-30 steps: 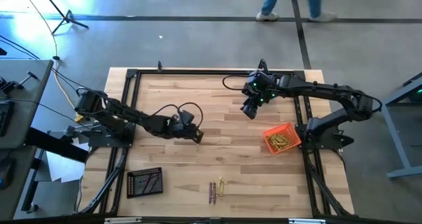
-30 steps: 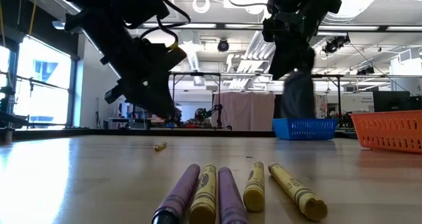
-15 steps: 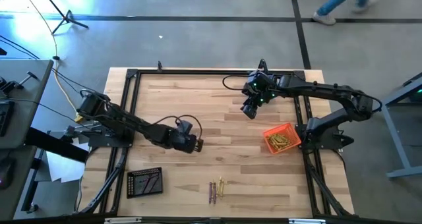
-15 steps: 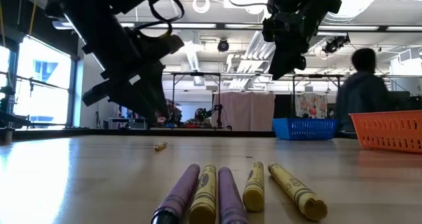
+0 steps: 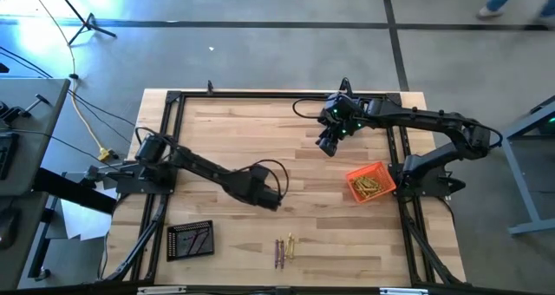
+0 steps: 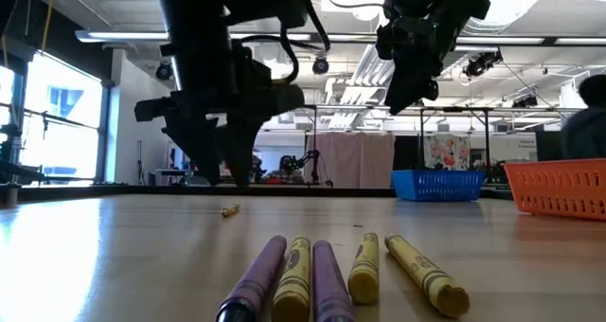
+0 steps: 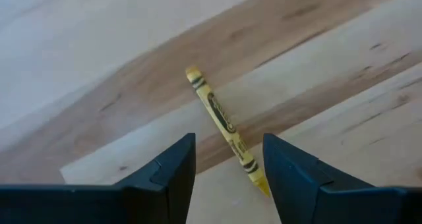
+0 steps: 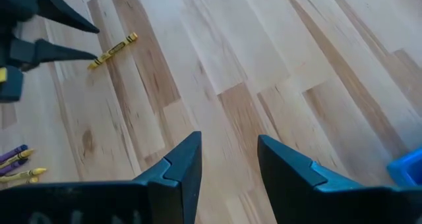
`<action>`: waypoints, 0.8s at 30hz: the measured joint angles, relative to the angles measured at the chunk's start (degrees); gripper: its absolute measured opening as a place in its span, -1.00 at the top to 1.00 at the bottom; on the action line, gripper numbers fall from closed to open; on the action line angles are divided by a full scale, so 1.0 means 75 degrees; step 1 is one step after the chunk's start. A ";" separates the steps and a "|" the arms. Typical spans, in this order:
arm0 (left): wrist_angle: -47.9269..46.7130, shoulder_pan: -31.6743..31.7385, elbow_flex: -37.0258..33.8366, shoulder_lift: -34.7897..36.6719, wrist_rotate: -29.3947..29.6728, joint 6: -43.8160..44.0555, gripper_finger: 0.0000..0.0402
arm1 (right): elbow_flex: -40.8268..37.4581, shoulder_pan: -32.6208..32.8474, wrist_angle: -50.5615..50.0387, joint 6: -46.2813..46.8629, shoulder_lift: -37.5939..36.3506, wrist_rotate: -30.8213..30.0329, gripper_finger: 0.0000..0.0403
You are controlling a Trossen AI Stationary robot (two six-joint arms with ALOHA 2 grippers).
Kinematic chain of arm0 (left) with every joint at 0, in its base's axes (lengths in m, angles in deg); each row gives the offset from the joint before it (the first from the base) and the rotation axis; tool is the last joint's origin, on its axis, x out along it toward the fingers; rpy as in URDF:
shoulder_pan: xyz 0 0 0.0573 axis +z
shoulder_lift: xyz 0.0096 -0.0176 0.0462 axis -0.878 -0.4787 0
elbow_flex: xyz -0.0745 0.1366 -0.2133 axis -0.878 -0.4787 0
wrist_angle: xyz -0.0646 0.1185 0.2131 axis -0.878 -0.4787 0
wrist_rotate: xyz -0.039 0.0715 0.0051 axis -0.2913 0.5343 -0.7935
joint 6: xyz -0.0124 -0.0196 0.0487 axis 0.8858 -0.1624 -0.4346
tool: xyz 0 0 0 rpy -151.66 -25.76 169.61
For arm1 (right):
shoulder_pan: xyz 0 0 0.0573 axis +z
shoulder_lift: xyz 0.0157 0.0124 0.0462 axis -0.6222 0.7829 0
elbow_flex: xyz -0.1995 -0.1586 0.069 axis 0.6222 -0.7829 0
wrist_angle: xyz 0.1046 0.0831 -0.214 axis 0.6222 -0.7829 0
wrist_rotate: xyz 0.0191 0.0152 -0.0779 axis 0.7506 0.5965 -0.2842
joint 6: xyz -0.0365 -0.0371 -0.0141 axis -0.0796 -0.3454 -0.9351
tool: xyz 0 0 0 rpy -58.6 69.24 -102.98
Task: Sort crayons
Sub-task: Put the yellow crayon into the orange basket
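A yellow crayon lies flat on the wooden table, alone near the middle. My left gripper hangs open just above it, pointing steeply down, with one finger on either side of the crayon's near end and touching nothing. The same crayon also shows in the right wrist view and, small, in the low view. Several purple and yellow crayons lie side by side at the near edge. My right gripper waits open, high over the far right of the table.
An orange basket holding yellow crayons stands at the right. A black mesh basket sits at the near left. A blue basket stands at the far right, beneath my right arm. Bare wood lies between them.
My left gripper has moved toward the table's near edge and has tipped to point more steeply down, ending over the lone yellow crayon. A person has walked past beyond the far edge.
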 joint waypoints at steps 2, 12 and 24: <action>0.0020 0.0056 0.0047 -0.0112 -0.0146 0.0000 0.19 | 0.0000 0.0000 0.0031 -0.0001 0.0000 0.0000 0.34; 0.0399 0.0195 -0.0101 -0.0236 -0.0165 -0.0006 0.21 | 0.0000 0.0000 0.0150 -0.0001 0.0000 -0.0001 0.34; 0.1214 0.0330 -0.0713 -0.0398 -0.0303 -0.0020 0.22 | 0.0000 -0.0001 0.0148 -0.0001 0.0000 0.0000 0.34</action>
